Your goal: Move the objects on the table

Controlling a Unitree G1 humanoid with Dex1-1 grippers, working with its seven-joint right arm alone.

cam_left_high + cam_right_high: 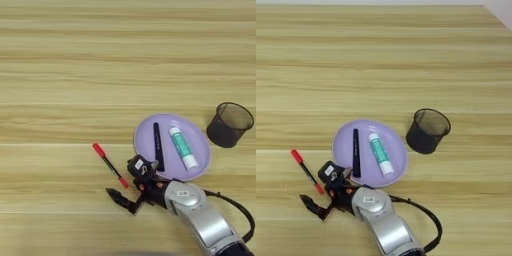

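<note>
The right gripper [129, 180] sits low over the bench [75, 75] with its two black fingers spread apart, holding nothing. The red-capped pen [110, 165] lies on the wood just beyond the gripper and slightly to its left, its near red end lying in the gap between the spread fingers. Just beyond the gripper to the right sits a lilac plate [200, 135] holding the black pen [158, 146] and, beside it, the white-and-teal tube [183, 147]. A black mesh cup [230, 125] stands farther right, apart from the plate.
</note>
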